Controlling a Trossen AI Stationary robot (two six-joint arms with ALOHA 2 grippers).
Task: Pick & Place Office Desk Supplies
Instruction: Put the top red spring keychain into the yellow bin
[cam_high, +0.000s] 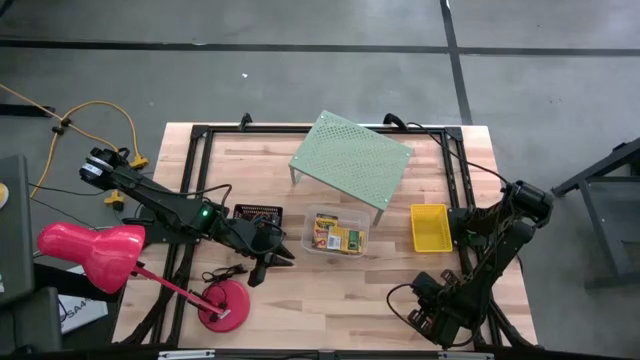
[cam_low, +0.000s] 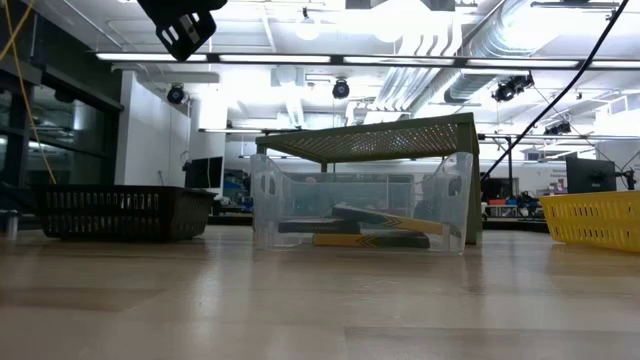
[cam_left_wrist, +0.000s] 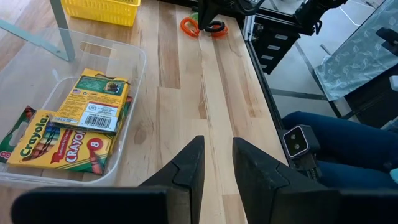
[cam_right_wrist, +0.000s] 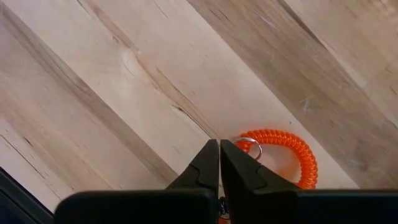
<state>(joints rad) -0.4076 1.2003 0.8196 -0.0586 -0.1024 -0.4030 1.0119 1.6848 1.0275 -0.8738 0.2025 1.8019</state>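
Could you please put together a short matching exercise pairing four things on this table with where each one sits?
Things:
1. crayon boxes
2. yellow basket
3. black mesh tray
4. orange coil band

Places:
A. right of the clear tub, empty as far as the high view shows
B. on the bare wood just ahead of the shut right gripper
C. lying inside the clear tub
D. left of the clear tub, by the left gripper

Pairs: 1-C, 2-A, 3-D, 4-B
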